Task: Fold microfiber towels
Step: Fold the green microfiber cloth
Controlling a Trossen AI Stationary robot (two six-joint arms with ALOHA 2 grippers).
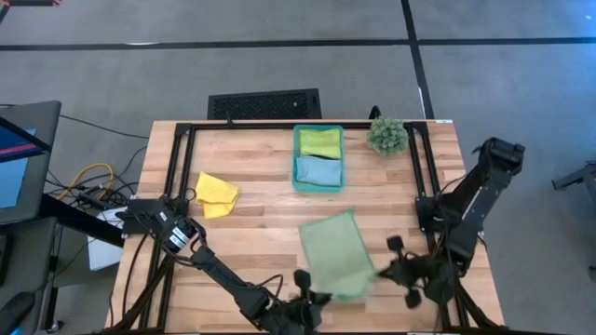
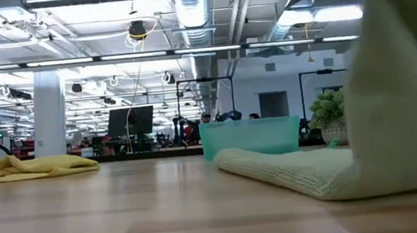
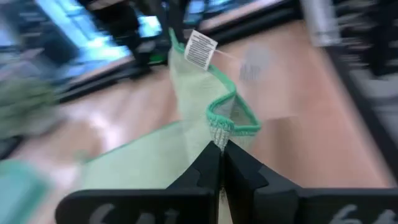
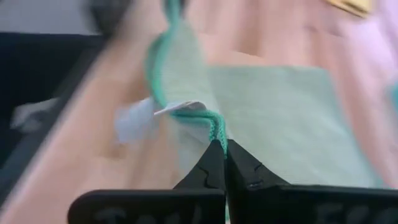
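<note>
I see one white care tag on the pale green microfiber towel, beyond my left gripper; its print is unreadable.

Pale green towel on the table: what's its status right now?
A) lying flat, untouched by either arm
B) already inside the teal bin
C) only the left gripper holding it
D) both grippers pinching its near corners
D: the left gripper and the right gripper are each shut on a teal-stitched corner of the pale green towel, which sits on the table outside the bin.
</note>
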